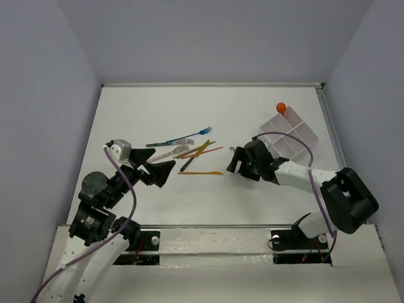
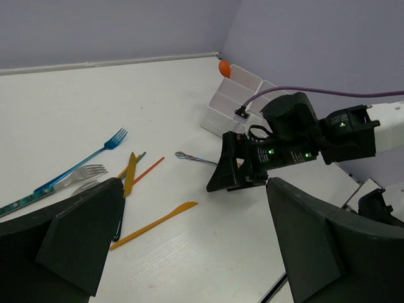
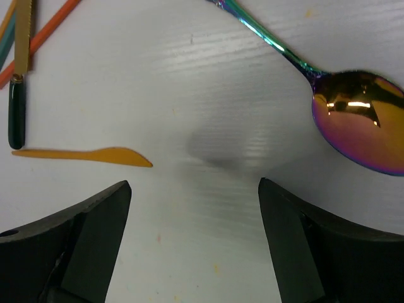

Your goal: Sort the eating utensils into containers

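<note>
Overhead, the white table (image 1: 252, 113) carried the divided container (image 1: 291, 134) at its far right side, one corner turned toward the arms. The container's walls were pale against the table, so what lay inside most compartments could not be made out. Only an orange rounded utensil end (image 1: 281, 106) stood up from its far corner, the handle hidden.

Just beside the container, on its near-left side, hung the right gripper (image 1: 243, 163). Its wrist view showed the fingers (image 3: 88, 240) spread wide over bare table, with nothing between them. The left gripper (image 1: 154, 165) sat well apart from the container, farther left past the loose utensils, its jaws also wide and empty.

Between the container and the left gripper lay the loose utensils. A blue fork (image 1: 180, 139) lay farthest from the arms, with a silver-grey fork (image 1: 169, 153) beside it. A yellow knife (image 1: 199, 149) with a black handle crossed a thin red piece (image 1: 208, 151) and other thin pieces, so the thin pieces' types were hard to tell. An orange knife (image 1: 201, 173) lay alone, nearest the arms.

Closest to the container lay an iridescent spoon (image 2: 196, 158). From above only its tip showed past the right gripper, and in the right wrist view its bowl was cut off at the frame edge.
</note>
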Available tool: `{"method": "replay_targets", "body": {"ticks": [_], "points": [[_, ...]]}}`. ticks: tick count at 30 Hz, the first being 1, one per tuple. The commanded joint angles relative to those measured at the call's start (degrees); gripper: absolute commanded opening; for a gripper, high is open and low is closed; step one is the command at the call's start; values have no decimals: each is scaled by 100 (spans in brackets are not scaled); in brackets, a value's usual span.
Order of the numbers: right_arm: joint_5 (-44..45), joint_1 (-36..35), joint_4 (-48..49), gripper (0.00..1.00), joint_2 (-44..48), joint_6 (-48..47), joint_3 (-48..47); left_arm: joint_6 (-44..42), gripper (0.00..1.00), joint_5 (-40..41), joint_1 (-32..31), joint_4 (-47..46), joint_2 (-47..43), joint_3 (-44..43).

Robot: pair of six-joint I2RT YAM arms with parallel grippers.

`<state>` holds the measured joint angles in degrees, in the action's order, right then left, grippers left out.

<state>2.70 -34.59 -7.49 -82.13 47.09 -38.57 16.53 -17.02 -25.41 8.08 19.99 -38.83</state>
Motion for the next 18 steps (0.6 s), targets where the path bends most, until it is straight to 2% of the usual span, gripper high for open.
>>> {"method": "replay_targets", "body": {"ticks": [1,5,18], "points": [[755,-22,397,88,-268,309,-80,-45,99,-83,1,-201,-56,42],[1522,-22,213,86,-391,362,-195,-45,99,-100,1,-201,-39,42],[2683,-22,-420,68,-1332,362,-1144,-36,99,-162,1,-227,-48,42]]}}
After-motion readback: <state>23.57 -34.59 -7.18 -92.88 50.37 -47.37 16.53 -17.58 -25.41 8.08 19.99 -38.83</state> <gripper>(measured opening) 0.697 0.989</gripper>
